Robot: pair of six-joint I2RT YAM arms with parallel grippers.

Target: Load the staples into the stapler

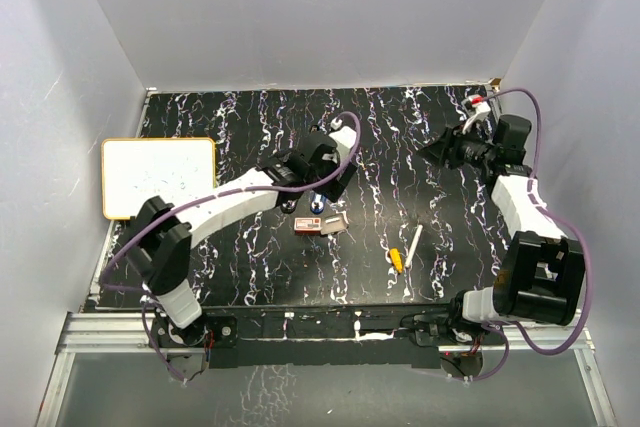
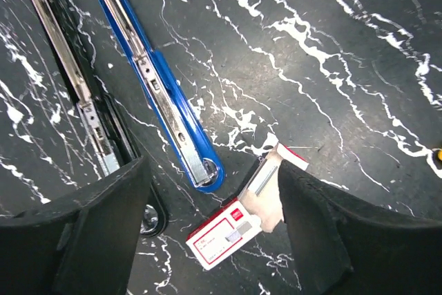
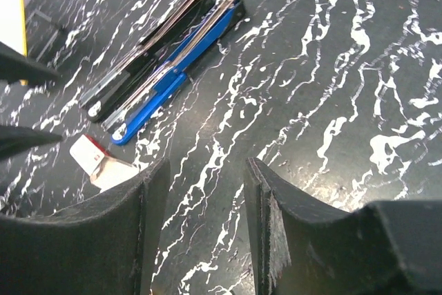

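The staples [image 2: 222,240] are a small red-and-white box lying on the black marble table, and its tan inner tray [image 2: 268,197] is slid out with a silver strip showing. A blue stapler [image 2: 160,86] and a black stapler [image 2: 74,88] lie side by side just beyond it, their metal rails facing up. My left gripper [image 2: 214,170] hovers beyond the box, open, its right finger [image 2: 331,233] overlapping the tray's edge. From above, the staples [image 1: 309,225] sit in front of that gripper [image 1: 322,199]. My right gripper [image 3: 204,169] is open and holds nothing, far right of the blue stapler [image 3: 169,74].
A white stick and a yellow object lie right of the box. A white board with a yellow rim [image 1: 158,177] rests at the table's left edge. My right gripper [image 1: 440,150] hangs over the back right. Grey walls enclose the table.
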